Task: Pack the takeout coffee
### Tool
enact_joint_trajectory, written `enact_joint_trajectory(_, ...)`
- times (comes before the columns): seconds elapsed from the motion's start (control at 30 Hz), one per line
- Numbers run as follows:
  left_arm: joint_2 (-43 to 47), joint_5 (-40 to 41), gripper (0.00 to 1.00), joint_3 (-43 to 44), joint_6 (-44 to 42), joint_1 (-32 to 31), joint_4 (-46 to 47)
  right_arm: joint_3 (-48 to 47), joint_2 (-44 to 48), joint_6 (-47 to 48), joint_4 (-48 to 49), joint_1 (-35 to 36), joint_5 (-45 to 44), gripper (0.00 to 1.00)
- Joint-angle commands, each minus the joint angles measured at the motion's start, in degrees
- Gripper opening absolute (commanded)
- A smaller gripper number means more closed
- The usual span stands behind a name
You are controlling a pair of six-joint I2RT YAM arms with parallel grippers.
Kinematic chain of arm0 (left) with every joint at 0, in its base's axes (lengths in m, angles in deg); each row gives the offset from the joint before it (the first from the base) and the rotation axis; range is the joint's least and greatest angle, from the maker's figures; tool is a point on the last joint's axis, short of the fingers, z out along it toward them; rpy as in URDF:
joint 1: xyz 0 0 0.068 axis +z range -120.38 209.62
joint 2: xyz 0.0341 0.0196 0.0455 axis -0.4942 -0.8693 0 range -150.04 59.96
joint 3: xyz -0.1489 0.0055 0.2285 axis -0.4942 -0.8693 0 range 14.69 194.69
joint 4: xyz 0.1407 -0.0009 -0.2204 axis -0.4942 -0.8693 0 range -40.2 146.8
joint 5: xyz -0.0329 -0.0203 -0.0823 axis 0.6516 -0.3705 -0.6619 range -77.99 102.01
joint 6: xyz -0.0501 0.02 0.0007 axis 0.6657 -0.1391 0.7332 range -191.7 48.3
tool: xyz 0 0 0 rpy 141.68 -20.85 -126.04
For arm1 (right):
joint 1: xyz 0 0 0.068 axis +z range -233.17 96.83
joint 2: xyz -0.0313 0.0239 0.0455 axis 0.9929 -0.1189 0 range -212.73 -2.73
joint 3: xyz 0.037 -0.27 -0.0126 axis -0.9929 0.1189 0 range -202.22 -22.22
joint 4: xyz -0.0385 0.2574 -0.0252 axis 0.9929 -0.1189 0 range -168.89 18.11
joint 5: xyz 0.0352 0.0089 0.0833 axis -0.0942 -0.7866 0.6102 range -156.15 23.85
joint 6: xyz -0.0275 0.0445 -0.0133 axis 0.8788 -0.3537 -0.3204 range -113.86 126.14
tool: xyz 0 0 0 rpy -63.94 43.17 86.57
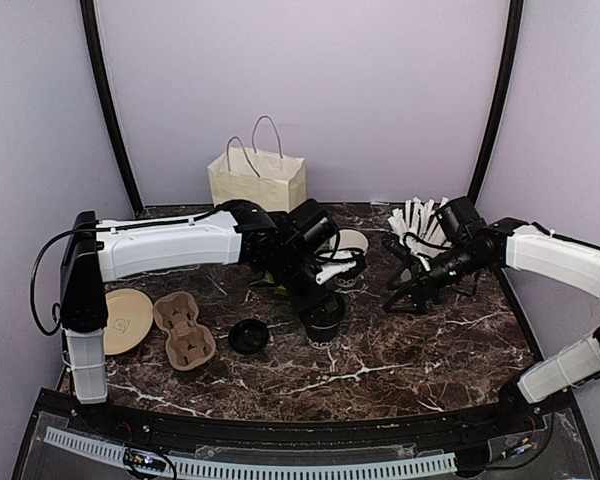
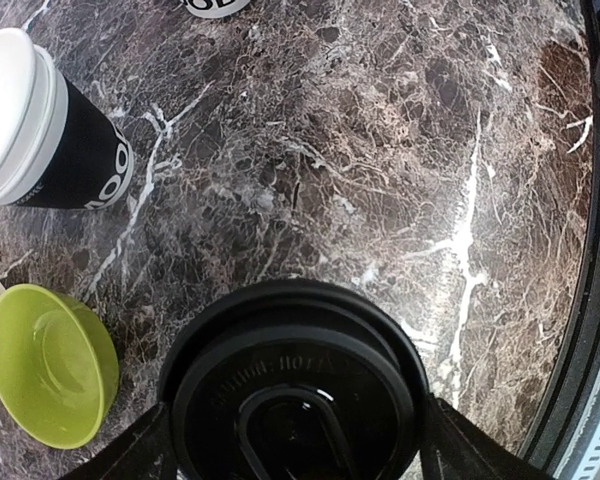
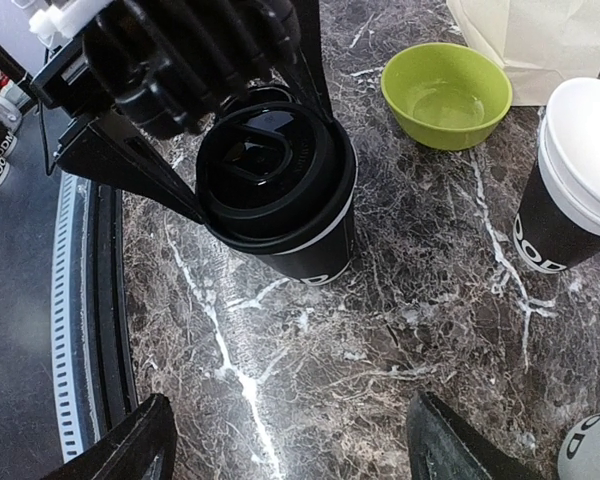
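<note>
The black-lidded coffee cup (image 1: 322, 320) stands upright on the marble surface (image 1: 430, 350) at the centre of the top view. The left hand (image 2: 295, 445) straddles its lid, spread wide, though whether it grips is unclear. Right of centre, the right hand (image 3: 290, 440) gapes empty.

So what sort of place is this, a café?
Probably a robot test booth, not a café. Plain walls close in a marble-look table. A left arm and a right arm are mounted at its near edge. A lidded cup, paper bag and cup carrier seem to be props.
</note>
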Motion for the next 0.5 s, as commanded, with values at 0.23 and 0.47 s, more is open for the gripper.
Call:
enact_joint_trajectory(0.23,4.4,2.06,0.99,1.23,0.4,-0.15,-0.28,-0.86,-0.71,-0.41,0.34,-0.31,2.2,0.8)
enact_joint_trajectory(0.47,11.16,2.89,0.99,-2.74,-0.64,-0.15,0.51,-1.26,-0.99,-0.52,0.08,-0.31,2.32,0.8)
